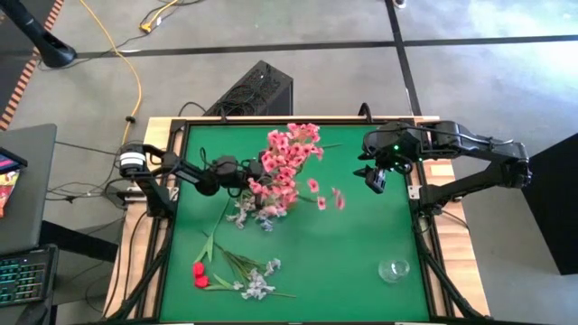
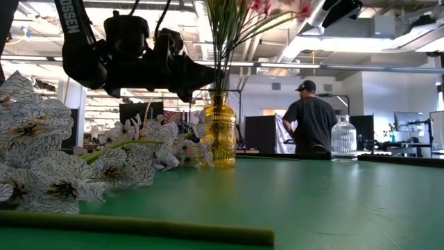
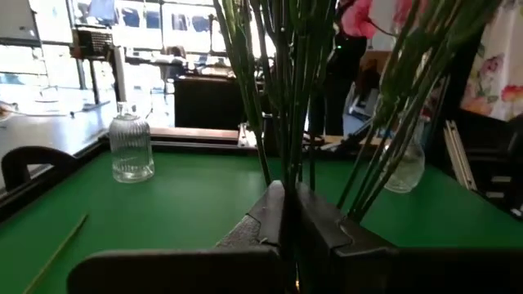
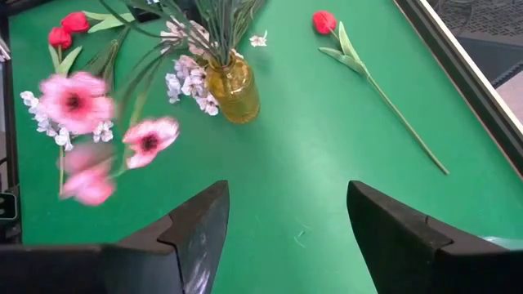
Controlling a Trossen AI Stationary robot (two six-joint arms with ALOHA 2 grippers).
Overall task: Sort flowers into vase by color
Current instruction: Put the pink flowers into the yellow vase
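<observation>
An amber glass vase point(image 2: 223, 135) point(image 4: 233, 90) stands upright on the green table, with a bunch of pink flowers point(image 1: 289, 162) standing in it by their green stems. My left gripper point(image 1: 246, 178) point(image 2: 208, 71) reaches in level from the table's left, above the vase's mouth, and is shut on stems. White-grey sprays point(image 1: 256, 284) and red buds point(image 1: 199, 273) lie flat on the mat near the front left. More white-grey blossoms point(image 2: 149, 142) lie around the vase's foot. My right gripper point(image 1: 375, 179) point(image 4: 286, 196) hangs open above the table's far right and holds nothing. My left gripper pinches thin green stems point(image 3: 288, 167) of the bunch between its two fingers, above the vase's mouth. The fingers point(image 3: 274, 216) come level from the table's left and lie across the stems. The stems stand nearly upright, their lower ends in the amber vase. How many stems, I cannot tell.
A clear ribbed glass vase point(image 1: 394, 269) point(image 2: 343, 139) stands near the table's front right corner. One red bud on a long stem point(image 4: 327, 20) lies on the mat. A person point(image 2: 311, 114) stands in the room beyond the table. Bare green mat lies at the middle right.
</observation>
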